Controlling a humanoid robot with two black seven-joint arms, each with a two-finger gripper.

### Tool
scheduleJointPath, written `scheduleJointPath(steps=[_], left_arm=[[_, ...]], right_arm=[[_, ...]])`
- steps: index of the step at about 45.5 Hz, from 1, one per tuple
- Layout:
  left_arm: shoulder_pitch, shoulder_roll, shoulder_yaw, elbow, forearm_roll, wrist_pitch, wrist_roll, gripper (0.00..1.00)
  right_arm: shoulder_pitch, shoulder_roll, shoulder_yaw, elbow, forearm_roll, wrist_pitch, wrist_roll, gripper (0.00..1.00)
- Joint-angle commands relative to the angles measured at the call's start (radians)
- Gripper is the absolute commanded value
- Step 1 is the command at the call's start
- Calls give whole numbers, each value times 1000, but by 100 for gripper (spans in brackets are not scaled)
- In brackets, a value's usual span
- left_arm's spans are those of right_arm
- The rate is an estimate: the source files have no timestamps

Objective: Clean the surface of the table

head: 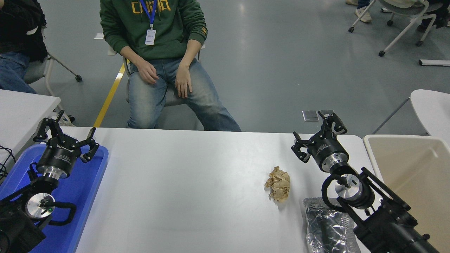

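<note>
The white table surface (pixel 182 182) fills the lower picture. A crumpled brown paper ball (pixel 278 183) lies on it right of centre. A crinkled silver foil bag (pixel 325 226) lies near the front right edge, partly under my right arm. My right gripper (pixel 318 135) is open and empty, held above the table's far right part, behind and to the right of the paper ball. My left gripper (pixel 65 135) is open and empty, parked over the blue tray at the lower left.
A shallow blue tray (pixel 82 196) sits at the table's left end. A beige bin (pixel 411 175) stands off the right end. A person in a green hoodie (pixel 158 31) sits at the far side. Another white table (pixel 21 109) is at the left.
</note>
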Motion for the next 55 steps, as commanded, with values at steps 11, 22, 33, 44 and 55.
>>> scheduleJointPath(steps=[11, 22, 33, 44, 55], left_arm=[[0, 0, 0, 0, 0, 0, 0, 100], [0, 0, 0, 0, 0, 0, 0, 100], [0, 0, 0, 0, 0, 0, 0, 100], [0, 0, 0, 0, 0, 0, 0, 100], [0, 0, 0, 0, 0, 0, 0, 100]], right_arm=[[3, -13, -38, 0, -196, -3, -3, 100], [54, -144, -224, 5, -302, -4, -9, 100], [127, -259, -445, 9, -342, -4, -9, 100], [193, -364, -633, 15, -421, -7, -10, 100], [262, -522, -801, 89, -485, -3, -10, 100]])
